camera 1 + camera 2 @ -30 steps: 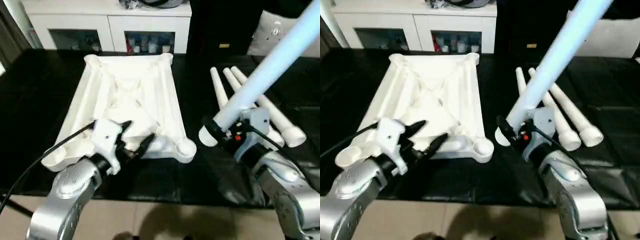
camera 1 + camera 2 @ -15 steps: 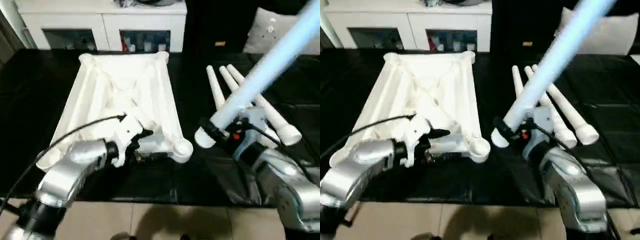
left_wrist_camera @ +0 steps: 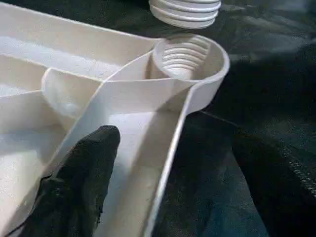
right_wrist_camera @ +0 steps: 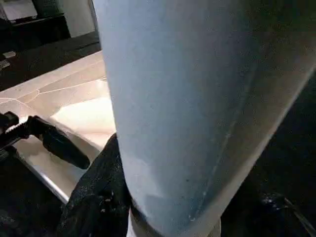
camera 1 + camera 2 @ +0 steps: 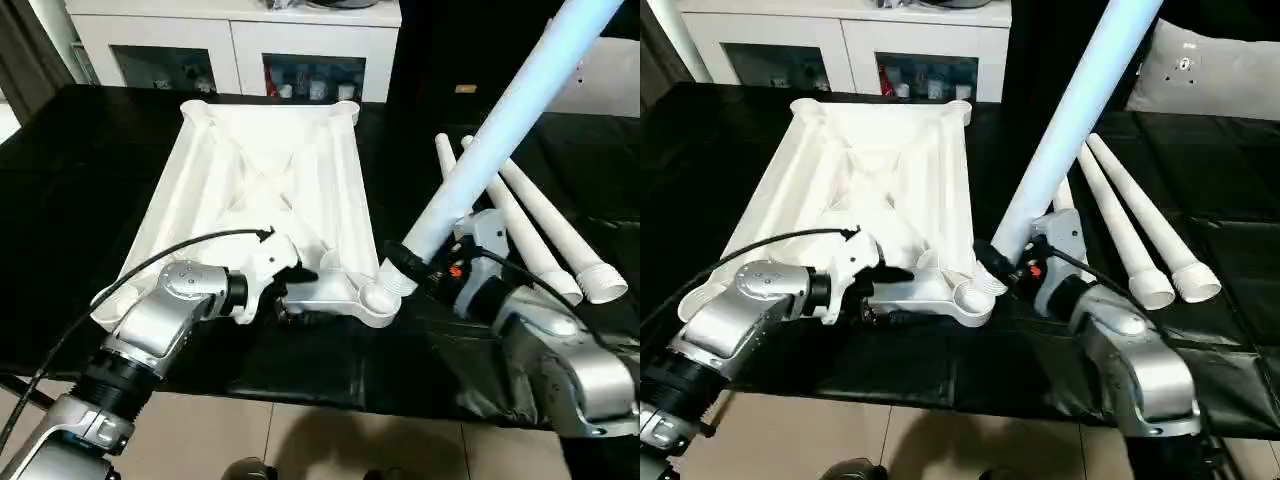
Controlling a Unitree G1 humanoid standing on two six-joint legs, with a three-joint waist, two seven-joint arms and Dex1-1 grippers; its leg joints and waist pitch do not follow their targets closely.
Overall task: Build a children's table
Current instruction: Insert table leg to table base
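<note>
The white tabletop (image 5: pixel 260 190) lies upside down on the black surface, ribs up. My left gripper (image 5: pixel 290 290) is open at its near rim. In the left wrist view one finger (image 3: pixel 84 192) sits inside the ribbed underside and the other outside, the rim between them. Just beyond is the threaded near right corner socket (image 3: pixel 190 57). My right gripper (image 5: pixel 420 265) is shut on a white leg (image 5: pixel 500 110) that slants up to the right. The leg's threaded lower end (image 3: pixel 185 10) hovers beside that socket (image 5: pixel 378 298). Three more legs (image 5: pixel 530 225) lie to the right.
A white cabinet (image 5: pixel 240 40) stands behind the black surface. A grey cushion (image 5: pixel 1210 70) rests at the back right. The near edge of the surface drops to a tan floor (image 5: pixel 300 440). A black cable (image 5: pixel 170 255) loops from my left arm over the tabletop's near left part.
My left gripper has come down and now straddles the near rim by the corner socket. My right arm has brought the leg's lower end left, close to that socket. The camera has shifted too.
</note>
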